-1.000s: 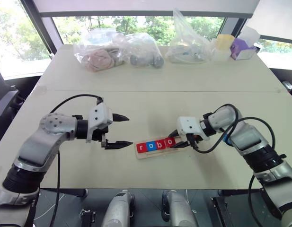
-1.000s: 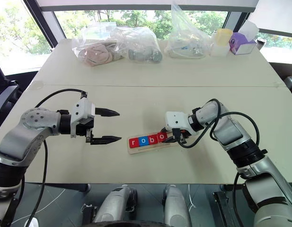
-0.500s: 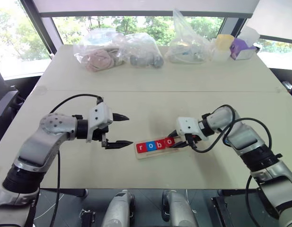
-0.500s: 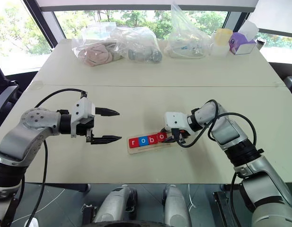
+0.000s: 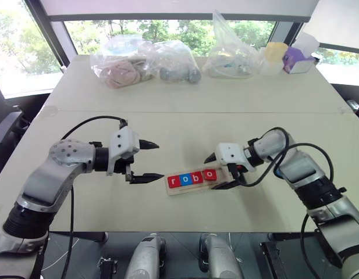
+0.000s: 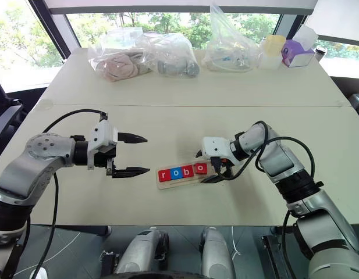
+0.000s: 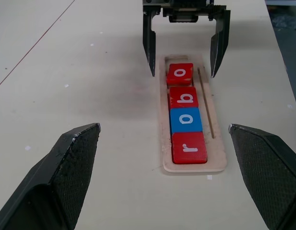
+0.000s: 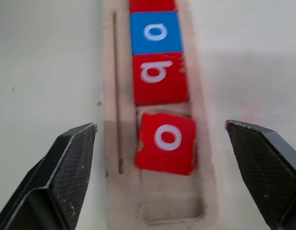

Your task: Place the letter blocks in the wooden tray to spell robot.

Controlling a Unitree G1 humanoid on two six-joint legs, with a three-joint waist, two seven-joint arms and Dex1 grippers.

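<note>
step: you're sitting four letters in, r-o-b-o lying in the wooden tray (image 5: pixel 194 185) mid-table | right gripper (image 5: pixel 221 171) gaping wide around the slightly crooked second o (image 8: pixel 167 142) | left gripper (image 5: pixel 149 160) hanging open, empty | next: you're needing the t for the right-end slot

A long shallow tray of pale, unvarnished wood (image 8: pixel 114 143), its rim slightly rough and fuzzy at the edges, holds small square painted blocks, red and blue with white letters (image 8: pixel 166 142), their finish a soft satin. The cream tabletop (image 5: pixel 185 133) looks smooth and matt. Black gripper fingers (image 8: pixel 71 163) carry finely textured, matt pads. Clear, crinkled plastic bags (image 5: pixel 167 58) shine glossily.
</note>
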